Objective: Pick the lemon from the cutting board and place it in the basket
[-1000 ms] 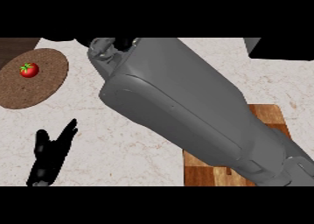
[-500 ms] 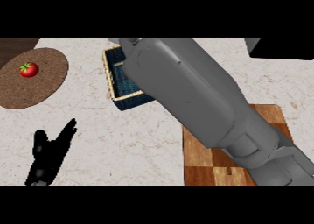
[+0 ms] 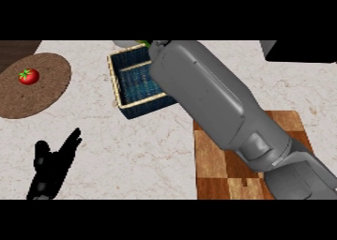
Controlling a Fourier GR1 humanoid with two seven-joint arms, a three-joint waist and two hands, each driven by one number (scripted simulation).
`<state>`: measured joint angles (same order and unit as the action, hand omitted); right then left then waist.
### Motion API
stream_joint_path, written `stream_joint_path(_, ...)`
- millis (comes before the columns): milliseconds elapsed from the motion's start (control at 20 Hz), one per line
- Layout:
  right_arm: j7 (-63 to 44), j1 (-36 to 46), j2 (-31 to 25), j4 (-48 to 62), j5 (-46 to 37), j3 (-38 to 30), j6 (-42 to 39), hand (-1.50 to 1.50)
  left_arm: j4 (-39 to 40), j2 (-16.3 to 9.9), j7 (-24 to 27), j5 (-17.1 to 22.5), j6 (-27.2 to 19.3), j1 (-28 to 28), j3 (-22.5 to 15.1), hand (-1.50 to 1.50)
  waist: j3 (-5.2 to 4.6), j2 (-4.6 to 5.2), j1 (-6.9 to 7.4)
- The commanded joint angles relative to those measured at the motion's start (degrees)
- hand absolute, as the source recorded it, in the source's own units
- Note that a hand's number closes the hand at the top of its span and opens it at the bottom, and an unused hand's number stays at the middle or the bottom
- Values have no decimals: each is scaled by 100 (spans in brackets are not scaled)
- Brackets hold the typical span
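We are looking down on a pale marbled bench (image 3: pixel 129 154). A round brown mat (image 3: pixel 32 86) is lying at the left, and a tomato (image 3: pixel 28 76) is sitting on it. The blue basket (image 3: pixel 133 84) is standing near the top middle, well apart from the mat. A checkered wooden board (image 3: pixel 219 164) is lying at the lower right. Our grey right forearm (image 3: pixel 219 108) is crossing over the board and the basket's right part, hiding much of both. Its robot hand is out of sight behind the forearm, so we cannot tell its state. We cannot see the lemon. The left robot hand (image 3: pixel 53 168) is resting at the lower left, fingers spread. A dark block (image 3: pixel 299 50) is sitting at the top right.
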<state>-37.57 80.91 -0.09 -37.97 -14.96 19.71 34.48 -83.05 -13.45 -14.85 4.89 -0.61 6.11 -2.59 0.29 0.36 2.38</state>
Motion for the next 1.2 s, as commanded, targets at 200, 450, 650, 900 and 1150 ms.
stream_joint_path(200,660,65,-354,924,-338,145,-740,-150,17,210,-138,-99,-111,279,-134,0,-32,14,-66)
stream_joint_path(450,1004,-75,-299,893,-524,14,-575,-150,76,187,-244,-105,-120,84,-3,0,-30,-17,-151)
stream_joint_path(650,1310,-81,-342,915,-467,-351,-219,-150,82,150,-34,-102,-4,267,41,0,-31,-5,-112)
stream_joint_path(900,1148,-321,-588,439,-267,-744,-136,-150,114,-32,-102,95,220,294,278,0,-31,-31,-179)
stream_joint_path(1150,689,-638,-1108,-238,-284,-891,-241,-150,354,213,-50,-20,32,92,236,0,-30,-67,-314)
